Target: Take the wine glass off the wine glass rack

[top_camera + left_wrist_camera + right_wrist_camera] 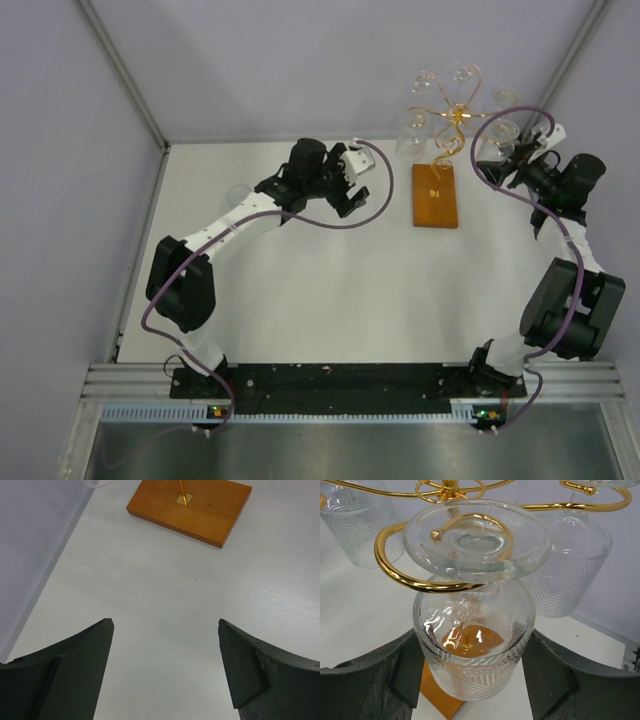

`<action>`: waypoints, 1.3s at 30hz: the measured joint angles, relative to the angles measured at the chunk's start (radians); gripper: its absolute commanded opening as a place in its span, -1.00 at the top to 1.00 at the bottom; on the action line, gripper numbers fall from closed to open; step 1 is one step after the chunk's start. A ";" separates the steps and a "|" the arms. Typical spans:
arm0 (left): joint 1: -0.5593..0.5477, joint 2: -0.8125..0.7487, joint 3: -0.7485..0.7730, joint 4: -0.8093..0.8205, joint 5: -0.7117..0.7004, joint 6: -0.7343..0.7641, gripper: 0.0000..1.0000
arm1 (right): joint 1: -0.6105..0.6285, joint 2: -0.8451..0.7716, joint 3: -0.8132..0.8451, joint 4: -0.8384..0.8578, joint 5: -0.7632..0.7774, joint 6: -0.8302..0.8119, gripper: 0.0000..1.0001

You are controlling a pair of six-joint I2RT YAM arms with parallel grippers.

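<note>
Black right end effector (472,636) around glass (476,677)

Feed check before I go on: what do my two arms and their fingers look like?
The left arm and right arm have white links with bulky black joint housings. A purple cable loops loosely along each. The left gripper and right gripper carry broad, matte black, wedge-shaped fingers; no lettering visible.
</note>
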 measured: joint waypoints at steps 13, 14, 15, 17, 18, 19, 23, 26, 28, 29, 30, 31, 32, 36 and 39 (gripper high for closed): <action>0.000 0.047 0.043 -0.020 0.004 0.001 -0.80 | 0.000 -0.100 -0.072 -0.032 0.004 0.022 1.00; 0.000 0.049 0.048 -0.020 0.005 0.001 -0.80 | 0.000 -0.102 -0.074 -0.032 0.003 0.024 1.00; 0.000 0.053 0.052 -0.019 0.005 0.001 -0.80 | 0.001 -0.106 -0.076 -0.035 0.001 0.023 1.00; 0.000 0.053 0.052 -0.021 0.005 0.001 -0.80 | 0.002 -0.107 -0.076 -0.036 0.000 0.021 1.00; 0.000 0.053 0.052 -0.021 0.005 0.001 -0.80 | 0.002 -0.107 -0.076 -0.038 -0.002 0.015 1.00; 0.000 0.053 0.053 -0.021 0.005 0.001 -0.80 | 0.003 -0.107 -0.076 -0.039 -0.002 0.012 1.00; 0.000 0.053 0.058 -0.022 0.005 0.000 -0.80 | 0.015 -0.106 -0.062 -0.065 -0.002 -0.020 1.00; 0.000 0.053 0.063 -0.023 0.004 0.000 -0.80 | 0.029 -0.097 -0.045 -0.080 -0.002 -0.037 1.00; 0.000 0.053 0.063 -0.023 0.003 0.000 -0.80 | 0.039 -0.081 -0.032 -0.083 0.000 -0.044 1.00; 0.000 0.053 0.063 -0.024 0.003 0.000 -0.80 | 0.045 -0.071 -0.026 -0.083 0.003 -0.046 1.00; 0.000 0.053 0.063 -0.026 0.002 0.000 -0.80 | 0.050 -0.064 -0.022 -0.084 0.007 -0.047 1.00; 0.000 0.053 0.063 -0.026 0.000 0.000 -0.80 | 0.056 -0.056 -0.019 -0.080 0.017 -0.050 1.00; 0.000 0.053 0.063 -0.026 0.000 0.000 -0.80 | 0.062 -0.048 -0.014 -0.079 0.025 -0.055 1.00; 0.000 0.053 0.063 -0.027 0.000 0.000 -0.80 | 0.082 -0.025 0.004 -0.072 0.055 -0.064 1.00; 0.000 0.053 0.063 -0.027 -0.001 0.000 -0.80 | 0.096 -0.013 0.005 -0.048 0.090 -0.067 1.00</action>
